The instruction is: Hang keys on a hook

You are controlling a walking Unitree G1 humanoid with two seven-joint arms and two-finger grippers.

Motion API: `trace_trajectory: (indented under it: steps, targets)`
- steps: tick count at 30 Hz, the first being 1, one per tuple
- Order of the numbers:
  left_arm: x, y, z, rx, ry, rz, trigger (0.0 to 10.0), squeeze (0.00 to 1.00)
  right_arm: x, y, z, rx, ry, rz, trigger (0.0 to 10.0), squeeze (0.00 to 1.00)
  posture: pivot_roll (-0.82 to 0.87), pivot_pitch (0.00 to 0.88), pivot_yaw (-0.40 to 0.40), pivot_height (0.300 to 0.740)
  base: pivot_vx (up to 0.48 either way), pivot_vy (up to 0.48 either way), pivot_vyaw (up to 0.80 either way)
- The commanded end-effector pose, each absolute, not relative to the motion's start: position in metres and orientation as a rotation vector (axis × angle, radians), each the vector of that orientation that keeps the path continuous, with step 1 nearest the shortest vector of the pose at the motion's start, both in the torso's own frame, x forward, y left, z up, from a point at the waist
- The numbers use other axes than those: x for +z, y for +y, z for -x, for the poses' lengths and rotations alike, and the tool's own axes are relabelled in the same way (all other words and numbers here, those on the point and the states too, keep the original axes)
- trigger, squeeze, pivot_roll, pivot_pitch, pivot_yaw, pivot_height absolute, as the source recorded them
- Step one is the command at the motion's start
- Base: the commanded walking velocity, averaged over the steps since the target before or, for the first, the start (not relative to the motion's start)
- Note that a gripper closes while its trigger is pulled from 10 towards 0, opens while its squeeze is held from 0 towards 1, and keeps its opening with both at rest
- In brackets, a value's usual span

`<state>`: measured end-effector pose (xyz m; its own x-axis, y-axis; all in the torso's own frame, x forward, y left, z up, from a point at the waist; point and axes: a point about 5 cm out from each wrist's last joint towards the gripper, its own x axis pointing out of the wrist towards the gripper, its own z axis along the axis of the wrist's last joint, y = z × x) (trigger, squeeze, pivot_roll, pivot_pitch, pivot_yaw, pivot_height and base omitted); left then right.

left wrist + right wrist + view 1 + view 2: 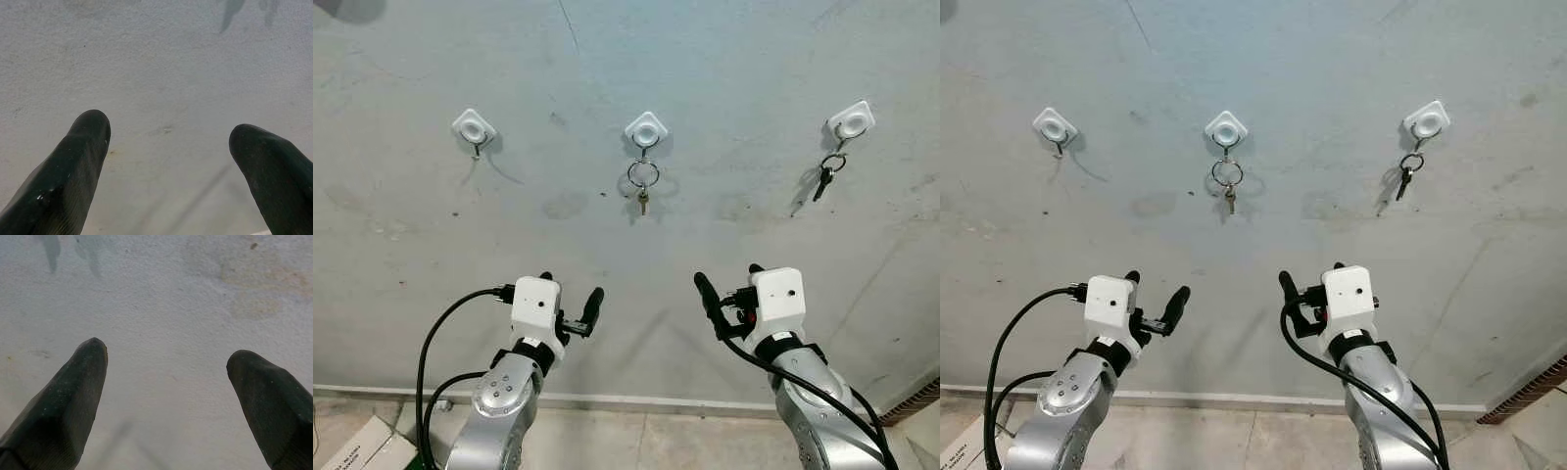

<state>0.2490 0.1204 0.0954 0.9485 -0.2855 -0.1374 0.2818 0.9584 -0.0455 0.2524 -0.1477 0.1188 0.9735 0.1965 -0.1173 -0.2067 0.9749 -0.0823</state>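
Note:
Three white hooks sit in a row on the grey wall. The left hook (474, 127) is bare. From the middle hook (646, 130) hangs a key ring with a small key (643, 184). A dark set of keys (825, 176) hangs from the right hook (851, 120). My left gripper (570, 289) is raised below and between the left and middle hooks, open, nothing held. Open and empty as well, my right gripper (728, 277) sits below and between the middle and right hooks. Each wrist view has two spread black fingertips (85, 142) (88, 372) facing bare wall.
A pale skirting strip (636, 401) runs along the wall's base above a tiled floor. A cardboard box (357, 446) lies at the lower left. Black cables (435, 343) loop from my left wrist. A ribbed brown edge (913, 399) shows at the lower right.

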Motion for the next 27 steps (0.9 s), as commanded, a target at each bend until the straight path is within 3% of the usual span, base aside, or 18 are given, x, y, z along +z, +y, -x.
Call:
trace_trajectory:
  steps: [1, 22, 27]
  targets:
    - [0.0970, 0.1248, -0.2497, -0.278, 0.144, 0.023, 10.0, 0.00, 0.1215, -0.1443, -0.2540, 0.207, 0.102, 0.089, 10.0, 0.00, -0.03, 0.000, 0.096, 0.740, 0.000, 0.292, 0.00]
    - [0.0970, 0.1239, -0.2496, -0.291, 0.149, 0.020, 10.0, 0.00, 0.1216, -0.1445, -0.2557, 0.205, 0.100, 0.090, 10.0, 0.00, -0.03, 0.000, 0.097, 0.740, 0.000, 0.400, 0.00]
    - [0.0973, 0.1223, -0.2493, -0.299, 0.143, 0.010, 10.0, 0.00, 0.1216, -0.1443, -0.2561, 0.205, 0.101, 0.091, 10.0, 0.00, -0.03, 0.000, 0.097, 0.740, 0.000, 0.048, 0.00]
